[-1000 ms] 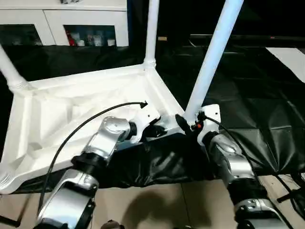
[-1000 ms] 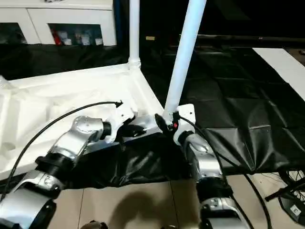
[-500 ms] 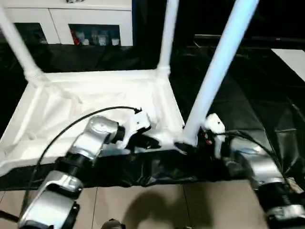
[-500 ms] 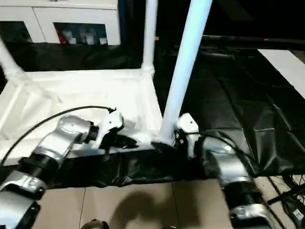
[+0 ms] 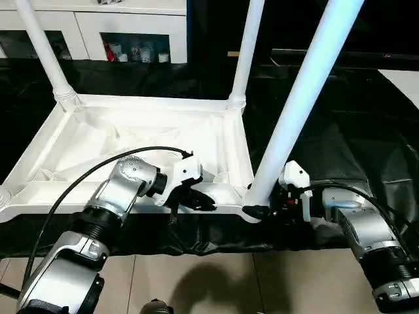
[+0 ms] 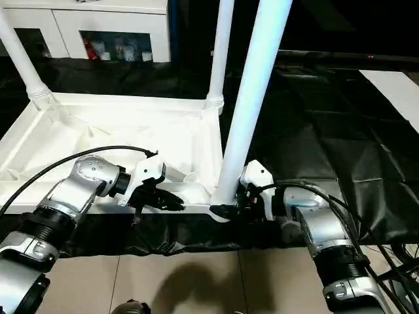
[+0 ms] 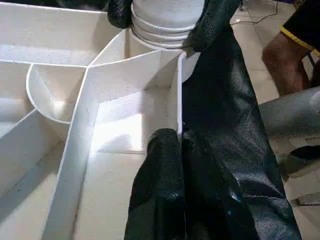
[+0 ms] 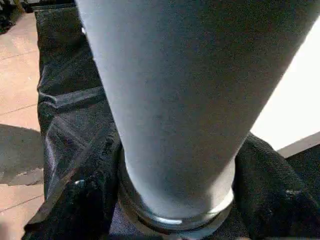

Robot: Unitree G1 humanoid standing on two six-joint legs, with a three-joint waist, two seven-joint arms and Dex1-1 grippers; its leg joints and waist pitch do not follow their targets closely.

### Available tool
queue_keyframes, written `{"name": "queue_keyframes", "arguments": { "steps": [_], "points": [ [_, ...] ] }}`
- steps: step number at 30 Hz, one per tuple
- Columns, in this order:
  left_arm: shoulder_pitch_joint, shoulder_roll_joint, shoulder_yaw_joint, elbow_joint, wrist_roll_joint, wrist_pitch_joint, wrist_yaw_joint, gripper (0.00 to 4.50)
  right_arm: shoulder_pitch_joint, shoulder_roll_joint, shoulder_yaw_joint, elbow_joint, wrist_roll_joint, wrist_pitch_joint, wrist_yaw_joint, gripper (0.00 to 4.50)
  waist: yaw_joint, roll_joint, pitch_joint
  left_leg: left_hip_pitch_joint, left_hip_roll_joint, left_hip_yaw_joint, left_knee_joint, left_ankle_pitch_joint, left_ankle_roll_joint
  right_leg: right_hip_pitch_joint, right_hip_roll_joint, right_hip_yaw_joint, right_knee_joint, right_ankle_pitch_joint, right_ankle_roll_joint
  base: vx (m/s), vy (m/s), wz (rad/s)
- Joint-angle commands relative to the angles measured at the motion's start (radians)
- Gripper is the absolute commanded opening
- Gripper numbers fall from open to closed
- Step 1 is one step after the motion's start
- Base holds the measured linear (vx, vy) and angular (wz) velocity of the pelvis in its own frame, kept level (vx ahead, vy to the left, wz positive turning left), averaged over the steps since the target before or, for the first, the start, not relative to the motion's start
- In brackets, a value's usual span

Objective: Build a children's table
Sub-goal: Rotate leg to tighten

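top (image 5: 131,140) upside down on black sheet (image 5: 366,144), ribbed underside up, near edge facing the robot. three legs upright in corner sockets: far-left leg (image 5: 44,55), far-right leg (image 5: 247,55), near-right leg (image 5: 304,98), this last leaning slightly and standing in the near-right corner socket. white cabinet (image 5: 124,29) beyond the sheet, tiled floor (image 5: 216,281) in front.

left gripper (image 5: 203,201) at the near rim of the top, left of the near-right corner; fingers (image 7: 160,190) nearly together, with the thin rim wall between them. right gripper (image 5: 256,208) at the foot of the near-right leg, jaws apart, one finger (image 8: 80,200) on each side of the ringed base, close against it; cannot tell whether squeezing or merely flanking. same two dark fingertips seen from the left wrist on either side of the leg base. person's leg (image 7: 282,60) beside the sheet.
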Motion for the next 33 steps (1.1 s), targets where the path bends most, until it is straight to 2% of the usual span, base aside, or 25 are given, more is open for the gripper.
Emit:
{"name": "queue_keyframes", "arguments": {
  "steps": [1,4,6,8,10,11,12,14,18,19,22,23,26,30,32,33],
  "points": [
    [-0.036,-0.027,-0.011,-0.014,-0.034,-0.018,-0.002,0.0,0.009,0.024,0.067,-0.026,0.017,0.013,0.062,2.78,0.001,0.002,-0.073,0.014,0.021,0.003,-0.059,-0.274,0.036,0.05,-0.045,0.035,-0.072,-0.199,-0.237,0.0,0.0,0.0],
    [-0.025,-0.041,0.005,-0.021,-0.042,-0.013,0.021,0.0,0.035,0.045,0.062,-0.036,0.034,0.029,0.05,2.75,0.001,0.0,-0.076,0.014,0.021,0.003,-0.057,-0.26,0.038,0.052,-0.045,0.035,-0.069,-0.179,-0.239,0.0,0.0,0.0],
    [-0.03,-0.068,0.024,-0.01,-0.039,-0.011,0.084,0.0,0.043,0.086,0.034,-0.034,0.051,0.02,-0.003,2.74,0.003,0.001,-0.075,0.015,0.022,0.004,-0.056,-0.263,0.04,0.049,-0.046,0.035,-0.07,-0.179,-0.243,0.0,0.0,0.0],
    [-0.035,-0.096,0.036,0.001,-0.029,-0.003,0.156,0.0,0.038,0.128,0.008,-0.011,0.048,-0.001,-0.079,2.74,0.002,0.0,-0.072,0.015,0.02,0.003,-0.059,-0.291,0.028,0.047,-0.047,0.035,-0.075,-0.227,-0.233,0.0,0.0,0.0],
    [-0.043,-0.131,0.049,0.016,-0.014,0.008,0.246,0.0,0.014,0.18,-0.023,0.046,0.026,-0.019,-0.207,2.74,-0.005,0.001,-0.067,0.018,0.019,-0.002,-0.064,-0.346,0.0,0.04,-0.052,0.034,-0.085,-0.343,-0.205,0.0,0.0,0.0],
    [-0.045,-0.143,0.053,0.02,-0.01,0.013,0.274,0.0,0.005,0.198,-0.034,0.068,0.018,-0.023,-0.251,2.74,-0.005,0.0,-0.067,0.019,0.018,-0.004,-0.065,-0.359,-0.005,0.042,-0.053,0.032,-0.088,-0.375,-0.193,0.0,0.0,0.0],
    [-0.053,-0.178,0.063,0.024,0.004,0.023,0.359,0.0,-0.018,0.243,-0.055,0.119,-0.004,-0.036,-0.365,2.74,-0.009,0.001,-0.068,0.02,0.019,-0.006,-0.066,-0.363,-0.017,0.039,-0.053,0.034,-0.089,-0.392,-0.183,0.0,0.0,0.0],
    [-0.056,-0.203,0.071,0.025,0.004,0.034,0.398,0.0,-0.032,0.27,-0.066,0.143,-0.013,-0.032,-0.426,2.73,-0.016,0.0,-0.067,0.016,0.017,-0.008,-0.068,-0.365,-0.021,0.042,-0.05,0.032,-0.09,-0.388,-0.173,0.0,0.0,0.0],
    [-0.053,-0.258,0.064,0.013,0.018,0.048,0.467,0.0,-0.073,0.344,-0.102,0.203,-0.03,-0.017,-0.581,2.73,-0.024,0.0,-0.073,0.013,0.014,-0.004,-0.064,-0.321,-0.003,0.044,-0.047,0.036,-0.083,-0.291,-0.19,0.0,0.0,0.0],
    [-0.045,-0.28,0.059,0.005,0.027,0.05,0.495,0.0,-0.094,0.379,-0.118,0.239,-0.053,-0.027,-0.669,2.73,-0.024,0.002,-0.075,0.014,0.014,-0.002,-0.061,-0.302,0.0,0.045,-0.047,0.036,-0.081,-0.265,-0.194,0.0,0.0,0.0],
    [-0.03,-0.286,0.041,-0.013,0.037,0.048,0.491,0.0,-0.101,0.399,-0.117,0.25,-0.065,-0.052,-0.693,2.73,-0.024,0.0,-0.079,0.013,0.013,0.001,-0.058,-0.264,0.007,0.047,-0.046,0.036,-0.076,-0.208,-0.204,0.0,0.0,0.0],
    [-0.024,-0.287,0.035,-0.021,0.038,0.049,0.485,0.0,-0.102,0.405,-0.119,0.253,-0.063,-0.062,-0.699,3.29,-0.024,-0.001,-0.079,0.012,0.013,0.002,-0.057,-0.248,0.016,0.049,-0.044,0.036,-0.073,-0.177,-0.209,0.0,0.0,0.0],
    [-0.009,-0.276,0.021,-0.04,0.031,0.048,0.448,0.0,-0.1,0.411,-0.122,0.245,-0.045,-0.063,-0.682,3.52,-0.025,0.001,-0.079,0.009,0.013,0.003,-0.056,-0.223,0.035,0.053,-0.042,0.036,-0.067,-0.12,-0.223,0.0,0.0,0.0],
    [0.001,-0.231,0.015,-0.057,0.0,0.014,0.348,0.0,-0.06,0.336,-0.047,0.156,-0.093,-0.064,-0.572,3.93,-0.025,0.003,-0.072,0.011,0.013,0.002,-0.061,-0.269,0.027,0.052,-0.041,0.036,-0.076,-0.189,-0.205,0.0,0.0,0.0],
    [0.001,-0.222,0.018,-0.065,-0.014,0.016,0.317,0.0,-0.049,0.317,-0.037,0.131,-0.092,-0.061,-0.531,4.0,-0.026,0.002,-0.069,0.011,0.014,0.002,-0.062,-0.28,0.031,0.05,-0.041,0.037,-0.077,-0.2,-0.203,0.0,0.0,0.0],
    [0.0,-0.212,0.017,-0.069,-0.02,0.015,0.293,0.0,-0.041,0.295,-0.028,0.115,-0.085,-0.059,-0.487,4.0,-0.025,0.008,-0.068,0.013,0.015,0.001,-0.063,-0.288,0.029,0.048,-0.043,0.038,-0.078,-0.206,-0.207,0.0,0.0,0.0]
  ]
}}
